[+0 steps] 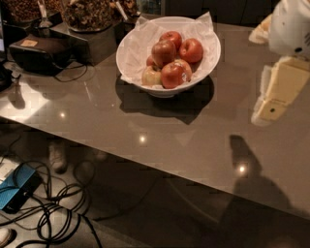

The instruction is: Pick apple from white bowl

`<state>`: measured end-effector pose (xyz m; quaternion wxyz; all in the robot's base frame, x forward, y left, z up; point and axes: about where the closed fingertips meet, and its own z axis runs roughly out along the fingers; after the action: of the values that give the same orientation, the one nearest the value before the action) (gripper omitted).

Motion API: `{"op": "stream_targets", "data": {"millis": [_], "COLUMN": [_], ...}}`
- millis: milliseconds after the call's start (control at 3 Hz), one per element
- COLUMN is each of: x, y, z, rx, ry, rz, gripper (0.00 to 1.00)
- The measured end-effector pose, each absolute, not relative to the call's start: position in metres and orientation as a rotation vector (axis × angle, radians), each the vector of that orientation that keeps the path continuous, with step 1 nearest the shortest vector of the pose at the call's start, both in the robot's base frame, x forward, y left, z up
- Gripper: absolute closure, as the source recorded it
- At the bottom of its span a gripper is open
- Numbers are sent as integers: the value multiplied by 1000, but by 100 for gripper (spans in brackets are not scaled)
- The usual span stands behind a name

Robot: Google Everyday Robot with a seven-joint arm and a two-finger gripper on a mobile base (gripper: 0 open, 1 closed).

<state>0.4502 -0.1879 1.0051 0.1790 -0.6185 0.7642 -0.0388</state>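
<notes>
The white bowl (pixel 208 58), lined with crumpled white paper, stands on the grey table toward the back. It holds several apples. The dull brownish-red apple (pixel 163 52) lies on top near the middle, with bright red apples (pixel 191 50) around it and a small yellow-green apple (pixel 151 76) at the front left. My gripper (pixel 273 104), cream and white, hangs above the table at the right edge of the view. It is well right of the bowl and touches nothing.
The grey table (pixel 145 126) has its front edge running diagonally from left to lower right. Dark containers of snacks (pixel 87 14) and a black device (pixel 36 53) with cables stand at the back left. Cables and a blue box (pixel 14 191) lie on the floor.
</notes>
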Motion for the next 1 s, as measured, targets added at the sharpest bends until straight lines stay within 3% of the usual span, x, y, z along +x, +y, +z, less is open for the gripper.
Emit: {"op": "stream_targets", "data": {"millis": [333,1000], "x": [468,478], "y": [-152,-141], "z": [1027,1033], "rx": [-1804,-1773], "ry": [2120,2088], "rz": [-130,-122], "gripper": [0,0]}}
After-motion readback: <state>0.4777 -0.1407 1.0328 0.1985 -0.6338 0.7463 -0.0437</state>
